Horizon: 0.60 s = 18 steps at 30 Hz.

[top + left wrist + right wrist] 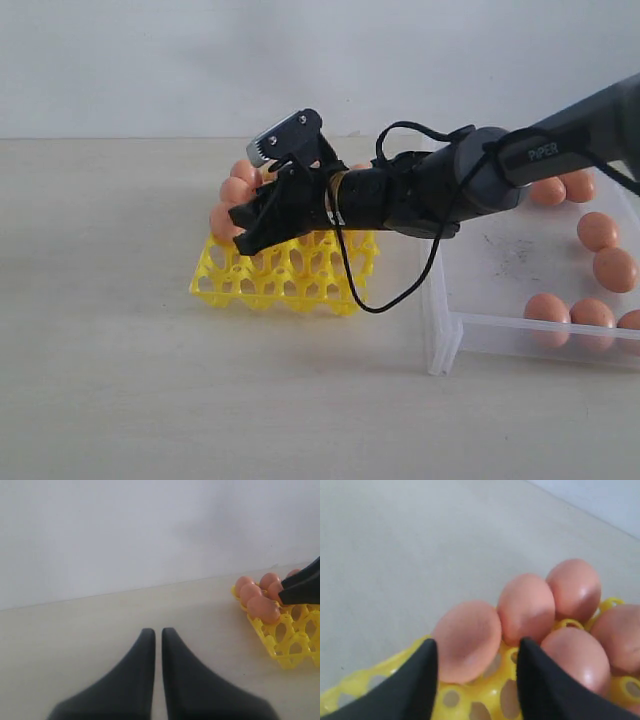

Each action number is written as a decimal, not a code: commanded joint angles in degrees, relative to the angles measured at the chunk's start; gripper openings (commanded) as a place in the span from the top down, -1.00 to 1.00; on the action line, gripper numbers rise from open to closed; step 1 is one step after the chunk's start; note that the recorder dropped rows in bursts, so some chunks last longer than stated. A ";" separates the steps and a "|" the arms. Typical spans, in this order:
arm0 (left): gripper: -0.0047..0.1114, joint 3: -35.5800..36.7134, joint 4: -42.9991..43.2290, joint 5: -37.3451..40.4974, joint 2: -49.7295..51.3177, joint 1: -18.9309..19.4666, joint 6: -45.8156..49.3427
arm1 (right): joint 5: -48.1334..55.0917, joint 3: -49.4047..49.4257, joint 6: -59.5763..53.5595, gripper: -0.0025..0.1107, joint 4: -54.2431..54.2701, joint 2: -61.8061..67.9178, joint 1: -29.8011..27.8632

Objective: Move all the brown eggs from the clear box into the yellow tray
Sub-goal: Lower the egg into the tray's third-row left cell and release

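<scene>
The yellow tray (290, 275) lies on the table left of the clear box (500, 330). Several brown eggs (236, 188) fill its far-left cups, and several more (597, 230) lie along the far and near walls of the box. My right gripper (238, 230) hangs low over the tray's left edge, open. In the right wrist view its fingers (422, 680) straddle one brown egg (467, 637) that rests in a cup partway along the tray's left edge, with a gap on one side. My left gripper (158, 632) is shut and empty above bare table, with the tray (287, 645) off to its side.
The right arm and its black cable (360, 290) stretch across the tray's right half from the box side. The box's near-left corner (445, 350) stands close to the tray. Bare table lies in front of and left of the tray.
</scene>
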 commanded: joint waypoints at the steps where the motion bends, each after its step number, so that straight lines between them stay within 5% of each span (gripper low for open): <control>1: 0.85 0.23 -0.13 -0.18 -0.04 -0.29 -0.29 | -8.84 0.28 1.28 0.94 0.79 -1.12 0.69; 18: 0.85 0.23 -0.13 -0.18 -0.04 -0.29 -0.29 | 2.01 -2.25 1.25 0.96 3.76 1.88 3.38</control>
